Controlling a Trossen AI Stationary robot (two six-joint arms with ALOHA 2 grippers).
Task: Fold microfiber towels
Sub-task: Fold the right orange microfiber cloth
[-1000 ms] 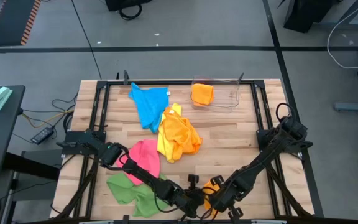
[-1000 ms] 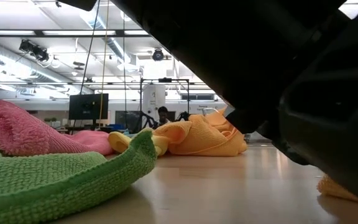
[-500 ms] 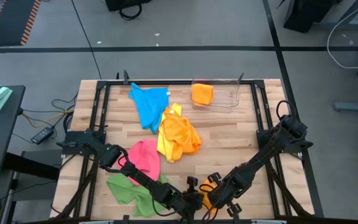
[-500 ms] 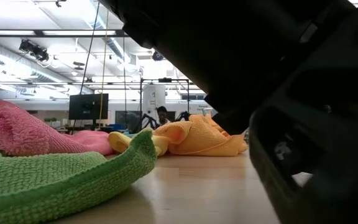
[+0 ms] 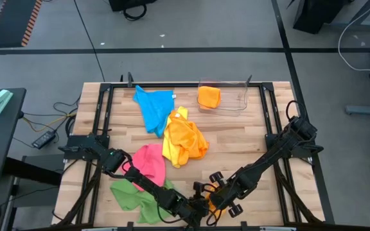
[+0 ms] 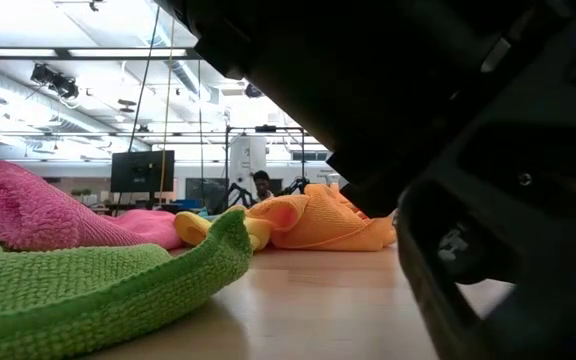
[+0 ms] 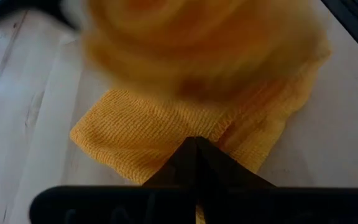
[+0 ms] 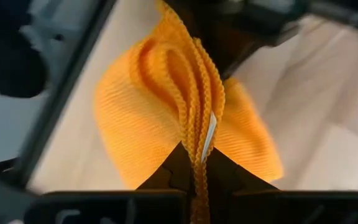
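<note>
I'm looking down on a wooden table [image 5: 249,138] with towels lying loose across it — blue [image 5: 154,108], yellow-orange heap [image 5: 184,141], pink [image 5: 149,160], green [image 5: 132,194]. Both arms are meeting at the near edge over one orange towel [image 8: 166,118]. The left gripper [image 7: 196,142] is nearly shut just above it; the right gripper [image 8: 194,155] is pinching its bunched folds. Another orange cloth [image 5: 209,97] is sitting in the bin [image 5: 236,102].
</note>
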